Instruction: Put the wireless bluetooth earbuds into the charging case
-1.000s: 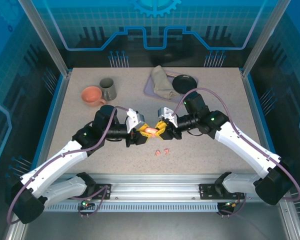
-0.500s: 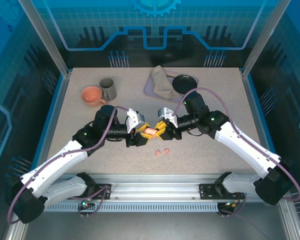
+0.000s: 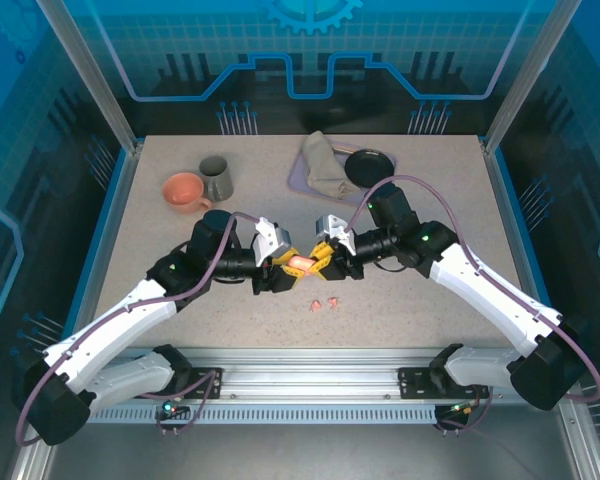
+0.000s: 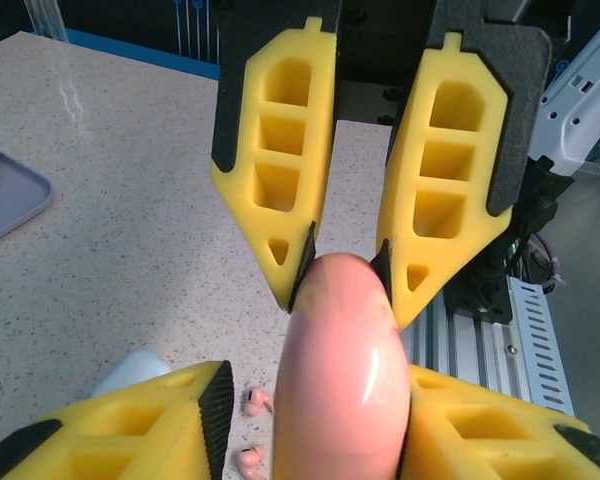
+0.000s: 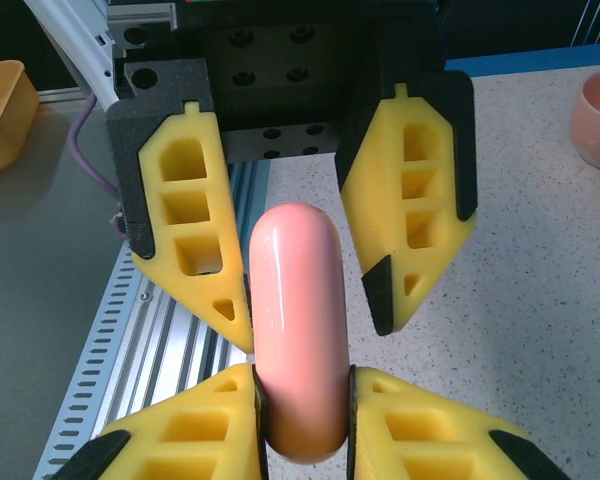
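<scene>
A salmon-pink charging case (image 5: 298,320) is held above the table (image 3: 430,200), between the two arms. One end of it is clenched by the right claw (image 5: 300,385), whose fingers are pressed against both of its sides. The left claw (image 4: 318,385) is set around the other end but is not clamped: one finger is seen touching the case, while a gap is left at the other. Two pink earbuds (image 3: 323,303) are lying close together on the table, near the case and toward the near edge. An orange cup (image 3: 185,190) and a grey mug (image 3: 216,176) are seen side by side farther back.
</scene>
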You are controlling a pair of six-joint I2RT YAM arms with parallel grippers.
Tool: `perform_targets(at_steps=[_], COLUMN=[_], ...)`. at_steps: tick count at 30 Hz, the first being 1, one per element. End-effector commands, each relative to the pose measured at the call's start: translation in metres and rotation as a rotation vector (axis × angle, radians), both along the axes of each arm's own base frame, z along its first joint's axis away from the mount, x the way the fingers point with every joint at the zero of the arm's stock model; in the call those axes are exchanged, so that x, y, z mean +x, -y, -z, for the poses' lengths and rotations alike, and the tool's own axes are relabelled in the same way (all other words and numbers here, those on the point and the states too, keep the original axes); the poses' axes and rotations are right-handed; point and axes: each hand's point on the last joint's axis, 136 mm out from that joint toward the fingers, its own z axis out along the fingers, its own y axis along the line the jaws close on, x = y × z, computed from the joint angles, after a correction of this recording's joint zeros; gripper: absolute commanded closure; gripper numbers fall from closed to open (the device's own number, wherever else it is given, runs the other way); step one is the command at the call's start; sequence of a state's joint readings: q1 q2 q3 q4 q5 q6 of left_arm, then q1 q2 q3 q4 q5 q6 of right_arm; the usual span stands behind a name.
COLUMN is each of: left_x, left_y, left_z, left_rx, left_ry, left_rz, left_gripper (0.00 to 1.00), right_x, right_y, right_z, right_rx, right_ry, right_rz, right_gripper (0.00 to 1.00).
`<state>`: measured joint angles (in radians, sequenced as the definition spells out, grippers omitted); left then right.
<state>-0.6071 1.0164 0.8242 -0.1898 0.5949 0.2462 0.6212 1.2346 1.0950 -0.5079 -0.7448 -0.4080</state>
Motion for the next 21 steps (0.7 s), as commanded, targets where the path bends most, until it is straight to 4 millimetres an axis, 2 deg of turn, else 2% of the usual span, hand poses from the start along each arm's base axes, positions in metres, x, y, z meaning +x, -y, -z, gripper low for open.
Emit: perform_targets(at_steps=[1, 7, 11, 15, 21], left_x=[-0.004, -0.005, -0.005, -0.005, -0.006], left_y=[0.004, 0.003, 0.002, 0.001, 0.002], left_z=[-0.008, -0.008, -0.01, -0.01, -0.01], left_rx=[-0.015, -0.011, -0.013, -0.007, -0.002], left_ry=[0.016, 0.016, 0.026, 0.033, 0.031], left_rz=[0.034, 0.033, 0.026, 0.022, 0.026], left_gripper=[0.63, 0.81, 0.9, 0.94, 0.95], right_x=[-0.005, -0.001, 0.003, 0.005, 0.002], right_y=[-0.001, 0.001, 0.005, 0.009, 0.006], right_z=[-0.015, -0.015, -0.016, -0.019, -0.017], right_rx=[0.039, 0.025, 0.021, 0.031, 0.01], right_ry=[-0.002, 0.01, 0.044, 0.081, 0.088], right_rz=[-0.025, 0.004, 0.045, 0.08, 0.073], right_gripper=[0.76, 0.74, 0.65, 0.51, 0.41])
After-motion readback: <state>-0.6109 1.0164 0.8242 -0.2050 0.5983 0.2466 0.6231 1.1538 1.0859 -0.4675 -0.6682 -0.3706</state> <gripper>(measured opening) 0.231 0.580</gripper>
